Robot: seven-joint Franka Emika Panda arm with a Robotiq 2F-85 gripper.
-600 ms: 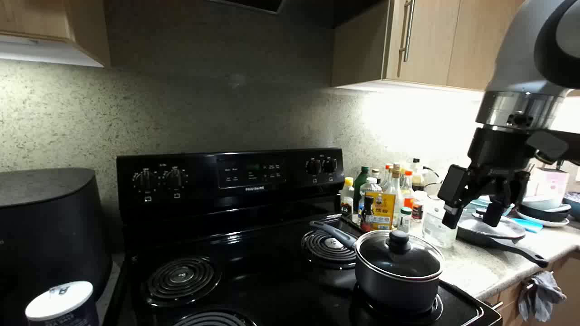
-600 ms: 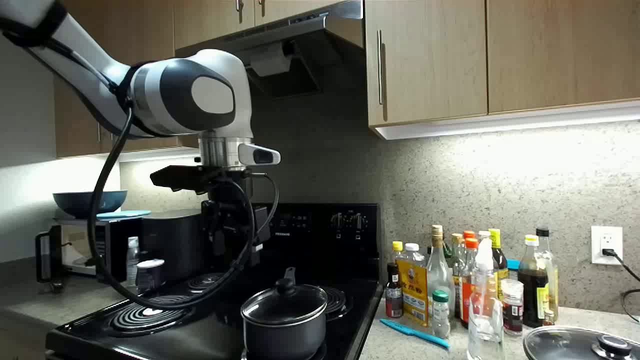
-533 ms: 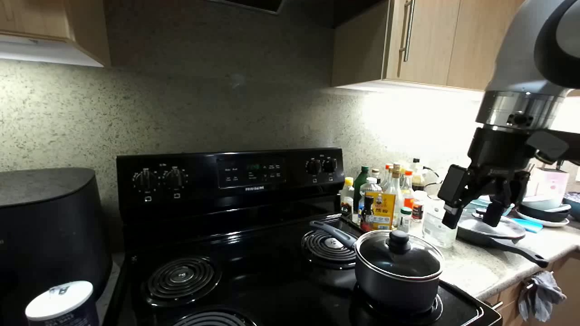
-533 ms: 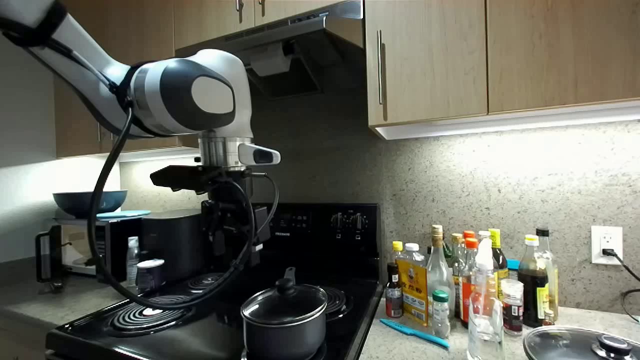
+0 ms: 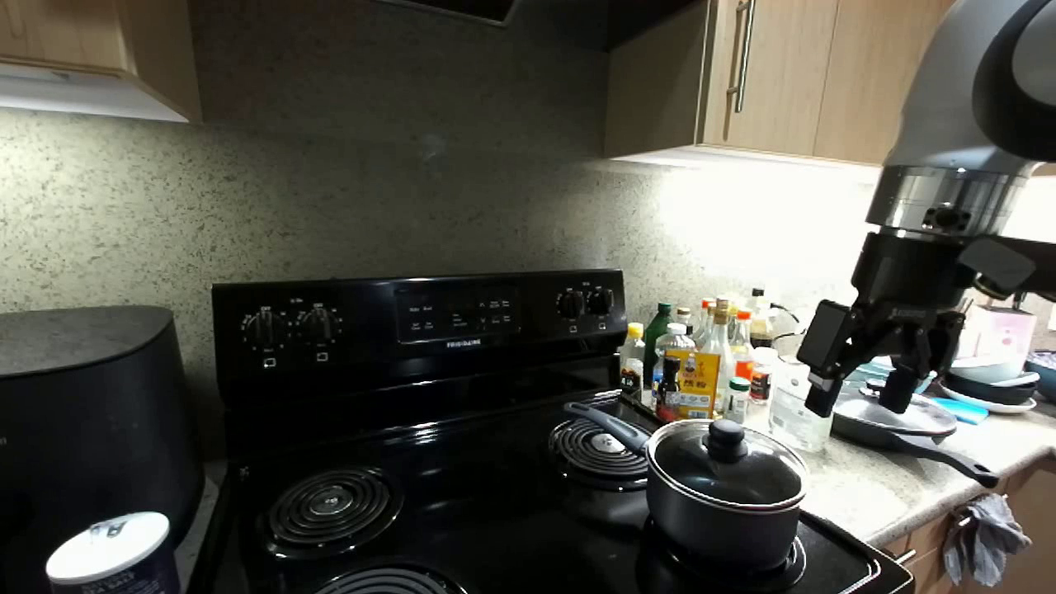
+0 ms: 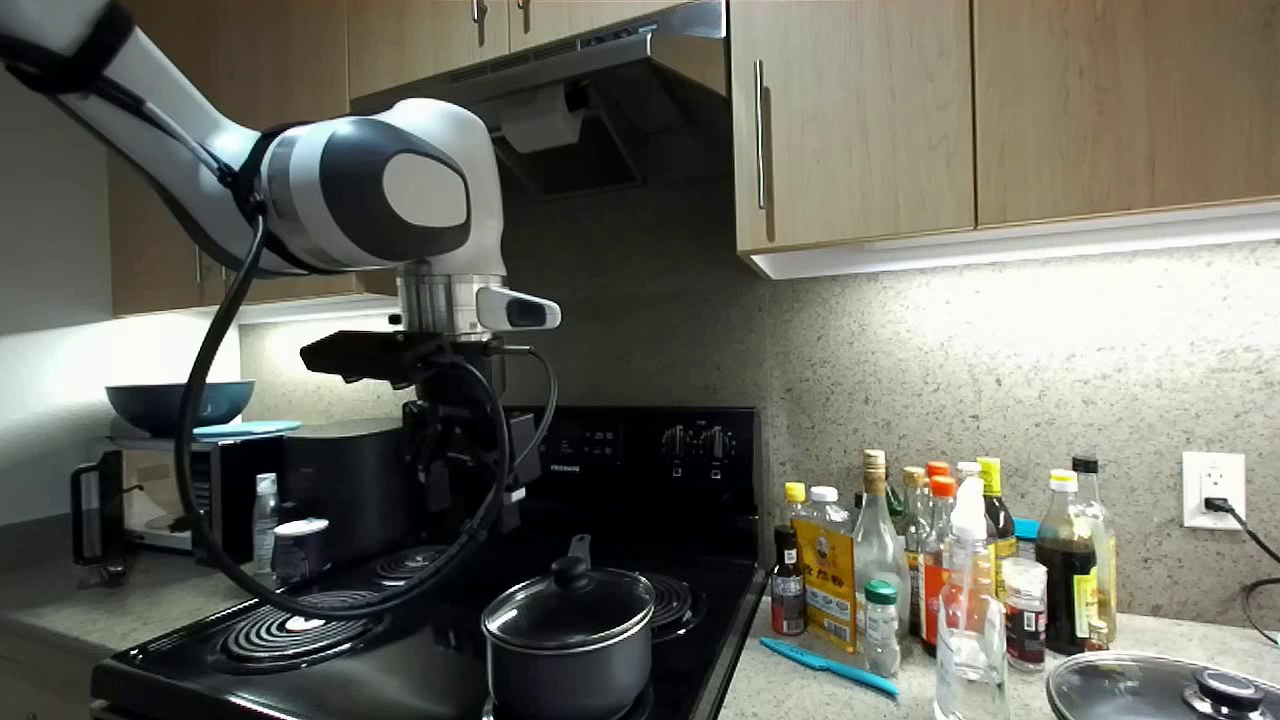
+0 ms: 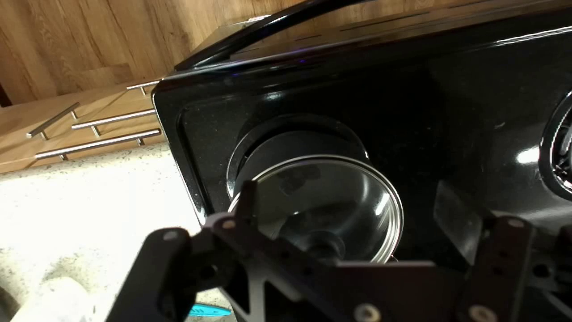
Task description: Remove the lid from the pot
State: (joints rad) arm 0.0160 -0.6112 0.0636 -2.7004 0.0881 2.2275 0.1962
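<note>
The pot [image 5: 718,536] is dark grey and stands on a front burner of the black stove. It also shows in an exterior view [image 6: 570,685] and in the wrist view [image 7: 299,145]. The glass lid [image 5: 693,474] with a light rim and dark knob [image 5: 726,441] sits on the pot, also visible in an exterior view [image 6: 560,620] and the wrist view [image 7: 330,192]. My gripper [image 5: 860,400] points down, open and empty, raised above the lid and apart from it. It shows in an exterior view [image 6: 473,498] and the wrist view [image 7: 346,210], where it partly hides the knob.
Several bottles [image 6: 875,550] stand on the counter beside the stove, with a blue knife [image 6: 830,668] in front. A lidded pan [image 5: 895,417] is on that counter. A black appliance [image 5: 91,429] and a white-topped canister [image 5: 107,549] stand on the stove's opposite side.
</note>
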